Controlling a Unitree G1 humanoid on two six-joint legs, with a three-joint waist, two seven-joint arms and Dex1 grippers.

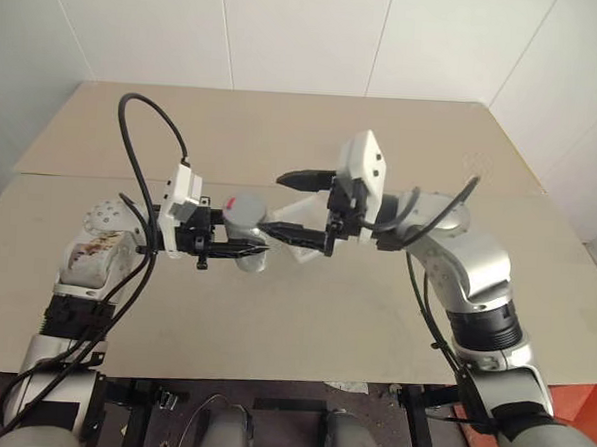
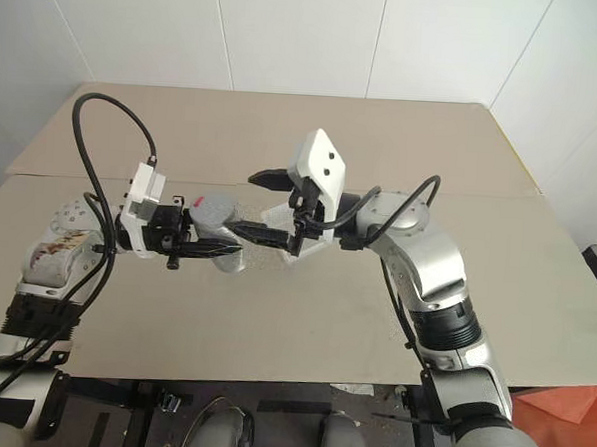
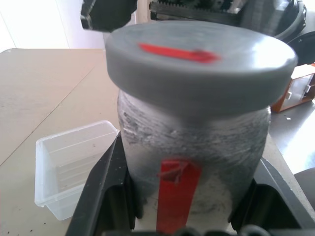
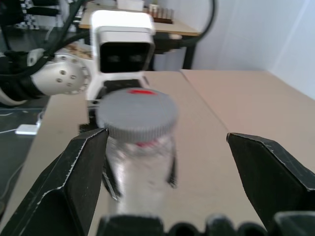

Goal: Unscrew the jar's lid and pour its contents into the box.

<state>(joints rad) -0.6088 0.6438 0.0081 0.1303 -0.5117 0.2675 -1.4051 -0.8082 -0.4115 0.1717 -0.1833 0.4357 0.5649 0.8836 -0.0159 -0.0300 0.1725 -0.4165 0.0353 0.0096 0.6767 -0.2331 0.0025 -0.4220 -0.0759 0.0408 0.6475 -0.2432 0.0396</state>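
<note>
Jar (image 1: pixel 245 243) sits just left of centre in my head view, clamped around its body by the left pincer (image 1: pixel 239 248), which reaches in level from the left side of the frame. From the left wrist camera I see both black fingers (image 3: pixel 106 189) pressed against the greyish-clear glass on either side of the red label stripe. I cannot make out the contents through the glass.

Lid (image 1: pixel 244 210) is on the jar: grey, round, with a red mark on top, ribbed around its edge in the right wrist view.

Right pincer (image 1: pixel 301 210) comes in from the right half of the frame, pointing toward the jar, jaws spread wide and holding nothing. One finger sits farther back, beyond the lid, the other nearer the front, by the jar's side. In the right wrist camera the lid lies between the two fingers, closer to one of them, with clear air on the other side.

Box (image 3: pixel 69 164), translucent white, rests on the tan tabletop (image 1: pixel 313 134). In the head view it is just right of the jar, partly hidden behind the right pincer.
</note>
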